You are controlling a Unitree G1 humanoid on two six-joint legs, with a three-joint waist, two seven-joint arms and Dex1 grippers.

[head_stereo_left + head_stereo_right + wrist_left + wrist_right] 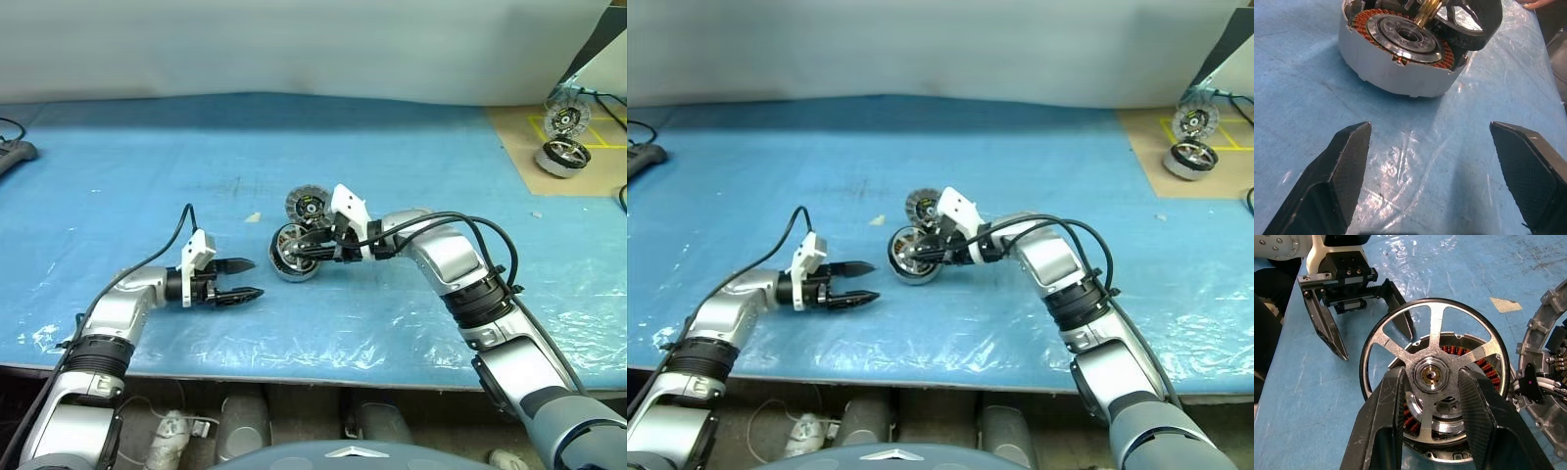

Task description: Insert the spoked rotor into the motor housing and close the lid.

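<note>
Nearest the desk's front edge, the left tool hovers low over the blue plastic sheet, its two black fingers spread wide and holding nothing, pointing toward the motor housing just beyond them. Near the middle of the desk, the right tool pinches the spoked rotor at its hub, one finger on either side, and holds it tilted directly over the housing's open top, where copper-orange windings ring a dark centre. At the housing's far rim the lid sits open, wired inner face showing. Toward the desk's far right corner, a second motor sits on a brown board.
</note>
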